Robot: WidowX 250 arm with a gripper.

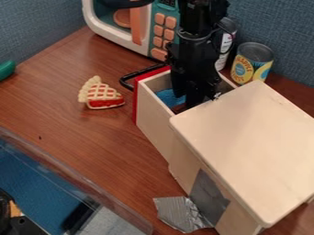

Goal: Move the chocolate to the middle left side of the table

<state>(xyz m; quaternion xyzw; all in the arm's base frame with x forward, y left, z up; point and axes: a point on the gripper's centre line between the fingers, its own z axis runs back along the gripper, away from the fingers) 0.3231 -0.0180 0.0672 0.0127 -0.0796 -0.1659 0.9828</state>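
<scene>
My gripper (195,94) hangs down into the pulled-out drawer of the wooden box, in the upper middle of the camera view. Its lower end is low between the drawer walls, beside a blue thing (170,98) that lies in the drawer. A small dark brown patch shows at the drawer's bottom by the gripper's tip; whether it is the chocolate I cannot tell. The arm hides much of the drawer's inside.
The wooden box (251,142) fills the right side, its drawer (153,121) open toward the upper left. A toy pie slice (101,94) lies left of it. Behind stand a toy microwave (144,27) and cans (252,62). Grey tape (181,213) sticks out in front.
</scene>
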